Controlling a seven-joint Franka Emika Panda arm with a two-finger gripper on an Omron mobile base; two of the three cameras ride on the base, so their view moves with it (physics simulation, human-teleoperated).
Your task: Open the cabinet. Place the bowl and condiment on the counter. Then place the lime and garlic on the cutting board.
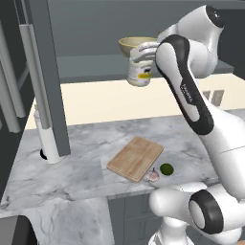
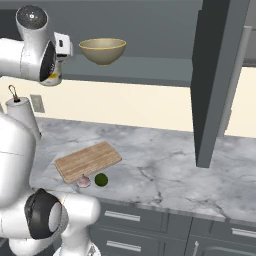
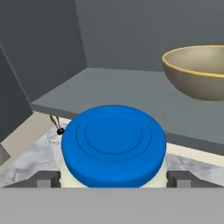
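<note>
A rendered home kitchen: a veined marble tabletop (image 2: 165,175) over grey drawers (image 2: 125,225), an open dark wall cabinet (image 2: 150,70) with a bowl (image 2: 102,50) on its shelf, and a wooden cutting board (image 1: 135,158) with garlic (image 1: 152,175) and lime (image 1: 166,168) beside it.

Cabinet (image 2: 215,75) open. Tan bowl (image 2: 102,50) upright on its shelf. White blue-lidded condiment (image 3: 113,146) in mid-air off the shelf edge. Lime (image 1: 166,168) and garlic (image 1: 152,175) (touching cutting board (image 1: 135,158)?) on marble surface (image 1: 81,143).

Cutting board (image 1: 135,158) grained wood; counter (image 1: 81,143) veined marble; condiment (image 3: 113,146) lid smooth plastic-looking.
</note>
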